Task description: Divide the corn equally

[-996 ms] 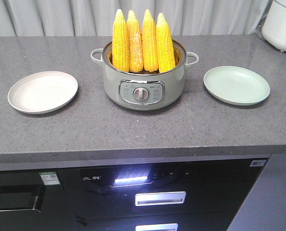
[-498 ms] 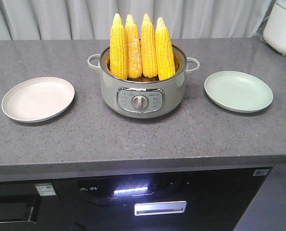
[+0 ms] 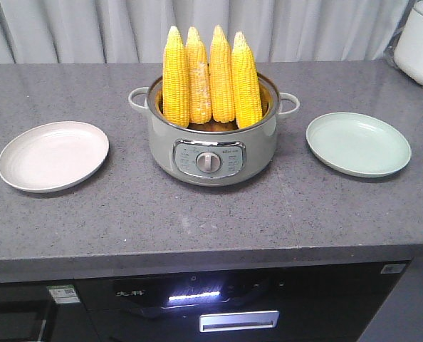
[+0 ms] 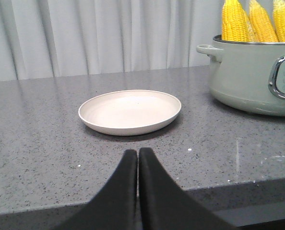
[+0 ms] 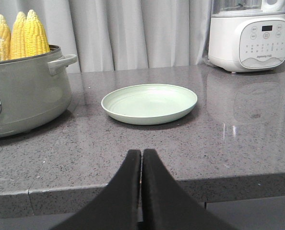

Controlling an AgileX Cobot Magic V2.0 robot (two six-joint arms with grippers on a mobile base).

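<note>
In the pot (image 3: 211,149), four upright corn cobs (image 3: 210,77).

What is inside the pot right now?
Four corn cobs stand upright in the pot, tips up, side by side; the second from the left has whitish patches. Their lower ends and the pot's floor are hidden by its wall.

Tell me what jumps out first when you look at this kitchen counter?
The four bright yellow corn cobs catch the eye first, standing upright side by side in the pot at the middle of the counter. Next, a bare cream plate lies left of the pot and a bare green plate right of it.
</note>
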